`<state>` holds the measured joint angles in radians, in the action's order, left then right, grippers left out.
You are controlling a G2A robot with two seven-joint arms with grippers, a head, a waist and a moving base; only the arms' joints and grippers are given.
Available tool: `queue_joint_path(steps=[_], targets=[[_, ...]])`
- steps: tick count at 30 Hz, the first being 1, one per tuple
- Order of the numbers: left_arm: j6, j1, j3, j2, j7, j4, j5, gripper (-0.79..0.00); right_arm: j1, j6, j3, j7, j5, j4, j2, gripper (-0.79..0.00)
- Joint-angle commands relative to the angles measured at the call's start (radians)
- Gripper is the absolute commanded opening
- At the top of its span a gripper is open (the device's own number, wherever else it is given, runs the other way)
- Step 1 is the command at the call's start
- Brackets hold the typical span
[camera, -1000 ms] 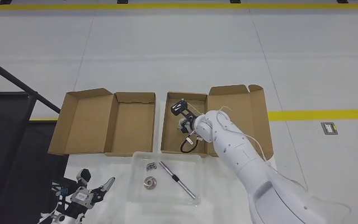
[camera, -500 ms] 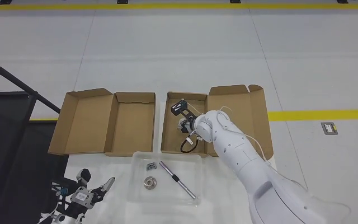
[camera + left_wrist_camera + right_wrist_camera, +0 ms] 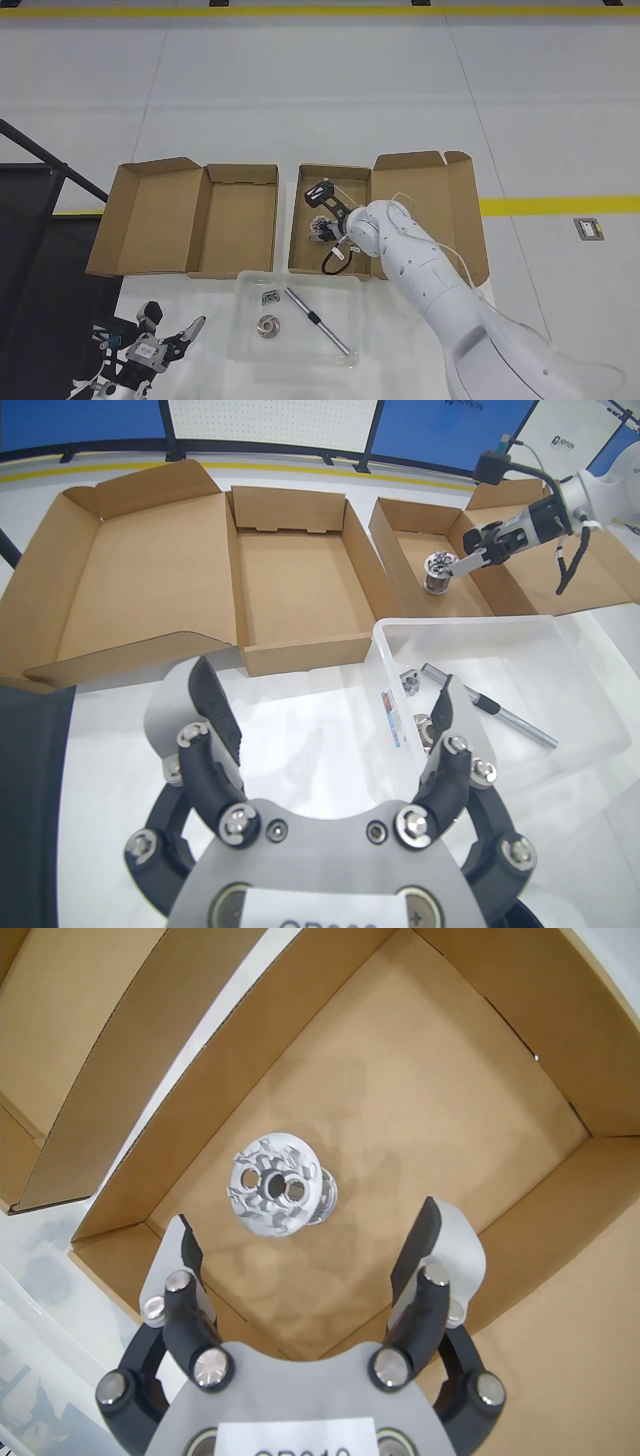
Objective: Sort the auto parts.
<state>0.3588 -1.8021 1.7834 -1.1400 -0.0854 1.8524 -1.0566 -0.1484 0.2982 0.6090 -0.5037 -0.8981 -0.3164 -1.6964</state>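
- The right claw (image 3: 306, 1214) is spread wide and holds nothing. It hangs over the right-hand cardboard box (image 3: 415, 550), which sits at the upper right of the left wrist view.
- A flanged metal hub (image 3: 275, 1190) stands upright on that box's floor, flange up, with holes around a central bore. It sits just ahead of the claw's tips. I can't tell from the side whether one tip touches its rim.
- The hub looks like solid metal: rigid, probably heavy for its bulk, smooth and likely slippery. I would grip across the flange rim, or under it at the narrower waist so the flange acts as a stop.
- The left claw (image 3: 322, 675) is also wide open and empty. It hangs well above the white desk (image 3: 310, 730), beside the near wall of the clear tray (image 3: 465, 620).
- In the tray lie a steel rod (image 3: 492, 706), a small metal block (image 3: 410, 681) and a ring-shaped part (image 3: 267, 326), all apart from each other.
- The rod looks stiff and would probably roll. A pinch across the shaft near its middle seems safest.
- The block is small, so its flat sides would probably suit the pads best.
- The left-hand box (image 3: 300, 585) is at the upper middle of the left wrist view and has no parts in it.
- My judgement is that one part is sorted and three remain.
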Motion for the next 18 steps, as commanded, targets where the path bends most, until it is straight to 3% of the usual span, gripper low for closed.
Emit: queue_joint_path(steps=[1, 10, 14, 18], targets=[[0.000, 0.000, 0.000, 0.000, 0.000, 0.000, 0.000, 0.000, -0.005, 0.005, 0.006, 0.021, -0.008, -0.017, 0.008, 0.000], [0.000, 0.000, 0.000, 0.000, 0.000, 0.000, 0.000, 0.000, -0.046, -0.010, 0.031, -0.004, -0.083, -0.227, 0.054, 0.000], [0.000, 0.000, 0.000, 0.000, 0.000, 0.000, 0.000, 0.000, -0.112, -0.002, 0.059, -0.110, -0.143, -0.483, 0.097, 0.000], [0.000, 0.000, 0.000, 0.000, 0.000, 0.000, 0.000, 0.000, -0.256, -0.010, 0.127, -0.315, -0.233, -0.864, 0.163, 0.000]])
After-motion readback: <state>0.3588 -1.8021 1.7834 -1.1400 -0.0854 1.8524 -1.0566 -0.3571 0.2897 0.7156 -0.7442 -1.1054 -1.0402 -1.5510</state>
